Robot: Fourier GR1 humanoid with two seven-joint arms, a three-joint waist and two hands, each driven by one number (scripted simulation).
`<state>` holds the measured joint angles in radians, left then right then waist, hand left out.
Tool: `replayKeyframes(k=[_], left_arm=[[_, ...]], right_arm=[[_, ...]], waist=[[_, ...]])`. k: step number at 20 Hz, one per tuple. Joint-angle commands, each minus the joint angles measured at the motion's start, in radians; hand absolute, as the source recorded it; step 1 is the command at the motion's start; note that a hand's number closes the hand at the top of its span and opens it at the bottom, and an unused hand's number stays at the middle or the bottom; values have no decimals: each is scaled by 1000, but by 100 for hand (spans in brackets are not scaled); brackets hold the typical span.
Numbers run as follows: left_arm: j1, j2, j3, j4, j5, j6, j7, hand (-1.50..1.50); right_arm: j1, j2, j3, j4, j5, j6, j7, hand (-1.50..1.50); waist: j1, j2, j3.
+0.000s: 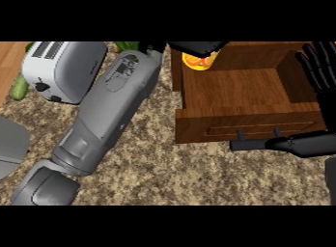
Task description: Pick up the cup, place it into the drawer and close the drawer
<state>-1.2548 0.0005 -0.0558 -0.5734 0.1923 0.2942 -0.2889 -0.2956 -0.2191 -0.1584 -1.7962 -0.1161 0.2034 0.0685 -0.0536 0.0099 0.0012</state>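
Head view, one frame. The bench [163, 169] has a speckled brown stone top, with a wood-toned strip at its far left.

The drawer [245, 94] stands pulled out at the right: a brown wooden box, open at the top, its front panel toward the viewer with a dark bar handle [260, 144] across it.

The left forearm crosses the frame diagonally from lower left to the top centre. The left robot hand [196, 47] sits at the drawer's back left corner, fingers curled over the cup [199, 61]. The cup is orange and yellow, largely hidden by the hand; it shows over that corner of the drawer, and whether it touches the drawer floor cannot be told. No writing is readable on it.

The right robot hand [328, 91] is at the drawer's right side, fingers straight and spread upward along the wall, thumb [302, 143] reaching toward the handle's right end.

A silver toaster [63, 67] stands at upper left, with a green object [21, 87] beside it. No brand or label is legible anywhere.
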Motion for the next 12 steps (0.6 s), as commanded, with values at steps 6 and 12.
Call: replayKeyframes(k=[6, 12], left_arm=[[-132, 0, -132, 253, 62, 14, 86, 150], [-59, 0, -243, 297, 81, -32, 69, 150]], right_arm=[[-66, -15, 3, 2, -39, 25, 31, -150], [-93, 19, 57, 26, -11, 24, 5, -150]], waist=[[-64, 18, 1], [-118, 35, 2]])
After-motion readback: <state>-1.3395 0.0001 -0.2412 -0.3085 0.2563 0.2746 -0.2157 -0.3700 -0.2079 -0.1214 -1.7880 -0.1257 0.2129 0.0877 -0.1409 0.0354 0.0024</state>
